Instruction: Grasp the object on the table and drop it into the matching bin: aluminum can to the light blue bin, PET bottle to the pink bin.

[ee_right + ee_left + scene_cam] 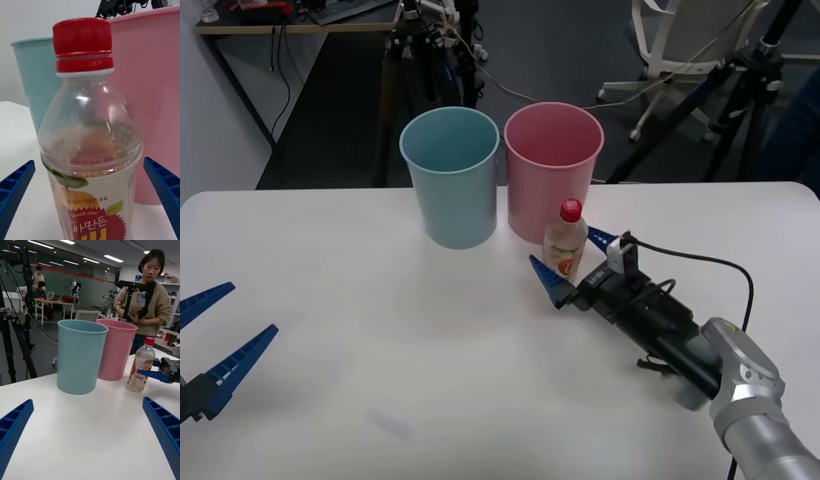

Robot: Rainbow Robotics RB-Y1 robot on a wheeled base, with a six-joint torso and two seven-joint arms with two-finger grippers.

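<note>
I have the right gripper (575, 268) at the PET bottle (565, 240), fingers spread to either side of it — not clamped. The bottle stands upright on the table (330, 300), just in front of the pink bin (553, 170), with the light blue bin (450, 175) beside that. My left gripper (215, 340) sits open at the table's near left edge — well apart.

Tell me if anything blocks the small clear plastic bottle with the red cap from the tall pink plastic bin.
Nothing visible does. The bottle stands on the white table right in front of the pink bin, between the open right gripper fingers; only the bin's wall must be cleared.
</note>
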